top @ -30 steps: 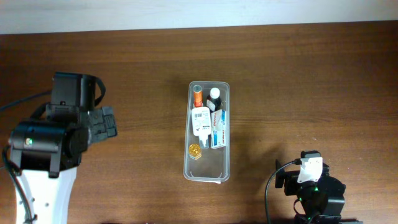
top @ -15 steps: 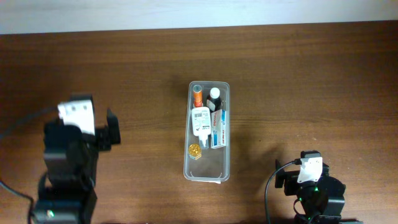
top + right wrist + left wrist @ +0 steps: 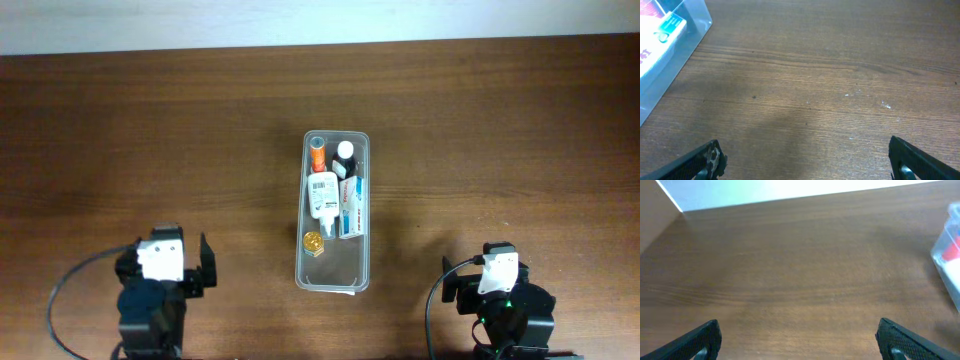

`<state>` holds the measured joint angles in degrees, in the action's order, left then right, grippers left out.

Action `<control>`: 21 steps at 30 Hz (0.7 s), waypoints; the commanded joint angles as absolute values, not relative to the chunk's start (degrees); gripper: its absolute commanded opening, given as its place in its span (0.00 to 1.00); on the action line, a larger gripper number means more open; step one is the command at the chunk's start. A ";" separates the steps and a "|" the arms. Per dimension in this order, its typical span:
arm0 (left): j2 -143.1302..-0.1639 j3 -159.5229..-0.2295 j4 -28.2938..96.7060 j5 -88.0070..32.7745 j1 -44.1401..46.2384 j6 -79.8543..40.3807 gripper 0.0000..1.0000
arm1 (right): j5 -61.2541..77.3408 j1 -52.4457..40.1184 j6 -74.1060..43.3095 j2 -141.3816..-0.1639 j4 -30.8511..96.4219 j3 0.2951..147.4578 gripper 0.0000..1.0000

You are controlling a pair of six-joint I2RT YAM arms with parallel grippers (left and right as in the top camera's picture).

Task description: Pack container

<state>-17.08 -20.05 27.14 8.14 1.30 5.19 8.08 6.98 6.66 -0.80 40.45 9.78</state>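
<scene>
Left claw (image 3: 799,341) has withdrawn to the near-left tabletop (image 3: 200,120), jaws wide apart like the right claw's (image 3: 805,159); the container's (image 3: 334,288) bottles (image 3: 322,193) lie unmoved.

Seen from overhead, the left arm (image 3: 158,300) and right arm (image 3: 508,312) are blocky black units, each capped by a small white housing (image 3: 160,258). A thin black cable (image 3: 75,278) loops out from the left arm's side. Another curves beside the right arm, where a speck of green light (image 3: 503,296) glows. The wrist views show the left gripper (image 3: 800,341) and right gripper (image 3: 810,161) with matte black fingers (image 3: 702,341).
</scene>
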 commanded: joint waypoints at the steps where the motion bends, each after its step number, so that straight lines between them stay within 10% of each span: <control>1: -12.95 -15.68 26.72 4.16 0.95 6.31 0.99 | 8.58 7.16 7.05 -0.25 40.45 9.43 0.98; 21: -2.22 -7.57 26.15 2.90 0.95 6.33 0.99 | 8.58 7.16 7.05 -0.25 40.45 9.43 0.98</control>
